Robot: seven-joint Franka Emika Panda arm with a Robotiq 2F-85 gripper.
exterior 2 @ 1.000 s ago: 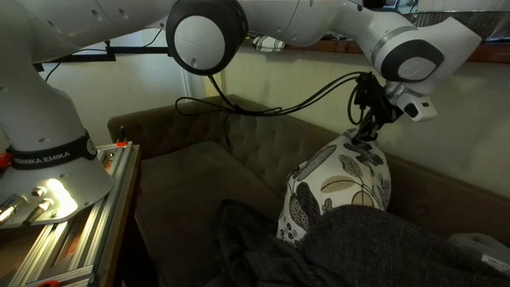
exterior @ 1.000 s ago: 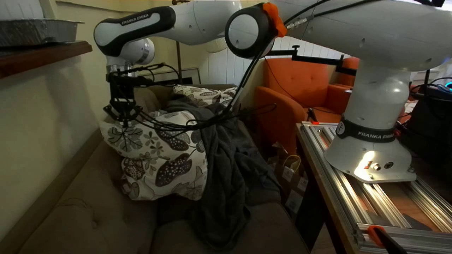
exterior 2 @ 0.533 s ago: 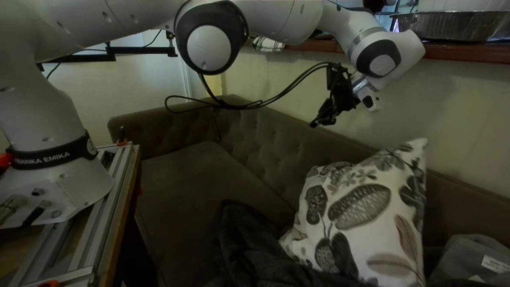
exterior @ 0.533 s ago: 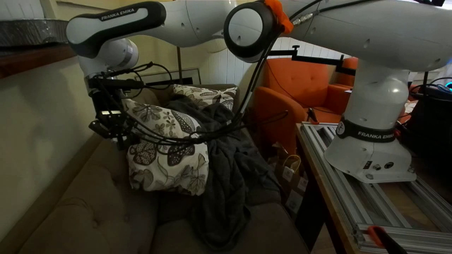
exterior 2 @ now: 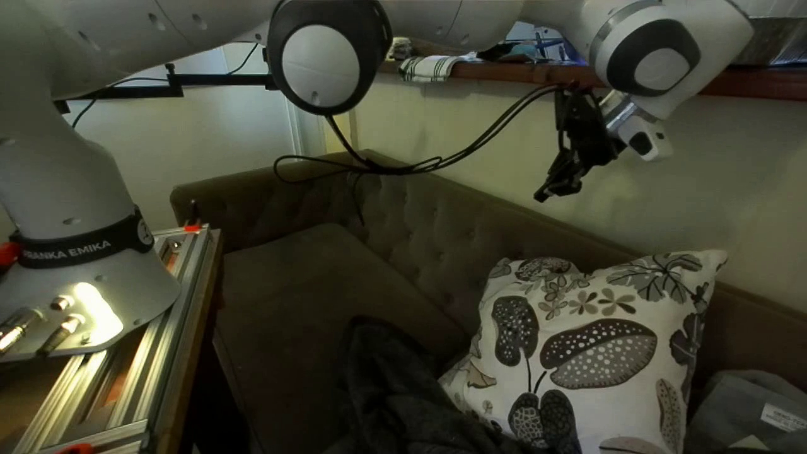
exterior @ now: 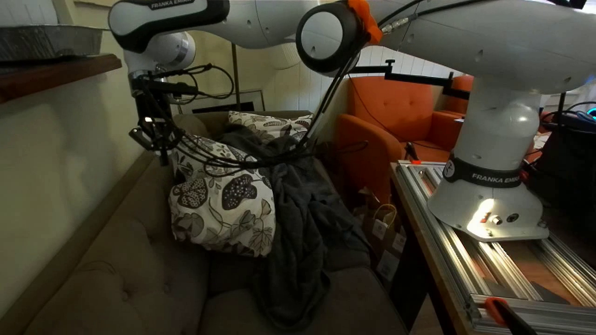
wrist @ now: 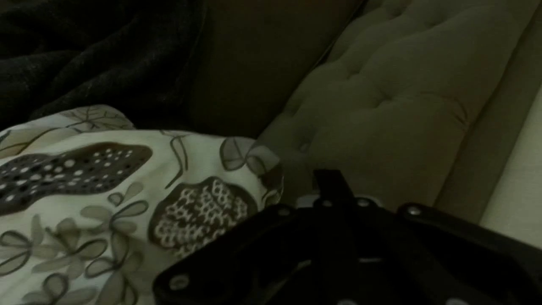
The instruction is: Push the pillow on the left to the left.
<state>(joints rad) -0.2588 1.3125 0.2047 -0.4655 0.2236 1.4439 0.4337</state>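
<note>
The pillow (exterior: pixel 223 218), cream-white with large dark floral shapes, leans on the sofa against its backrest. It shows also in an exterior view (exterior 2: pixel 599 347) and on the left of the wrist view (wrist: pixel 135 173). My gripper (exterior: pixel 163 160) is shut and empty, its fingers together in the wrist view (wrist: pixel 328 173). In an exterior view the gripper (exterior 2: pixel 542 195) hangs above and apart from the pillow, on the backrest side. The pillow's lower part is partly hidden by the dark grey blanket (exterior 2: pixel 391 391).
A smaller patterned cushion (exterior: pixel 274 123) lies at the sofa's far end. Arm cables (exterior: pixel 251 164) hang across the pillow. A wall shelf (exterior: pixel 60 74) carries a foil tray (exterior: pixel 51 42). A grey bag-like item (exterior 2: pixel 744 403) lies beside the pillow. The tufted backrest (wrist: pixel 381 97) runs along the wall.
A second ago the gripper touched the pillow's top; it has come off it and then risen. The pillow's top has swung right and down in an exterior view, and more of its face shows.
</note>
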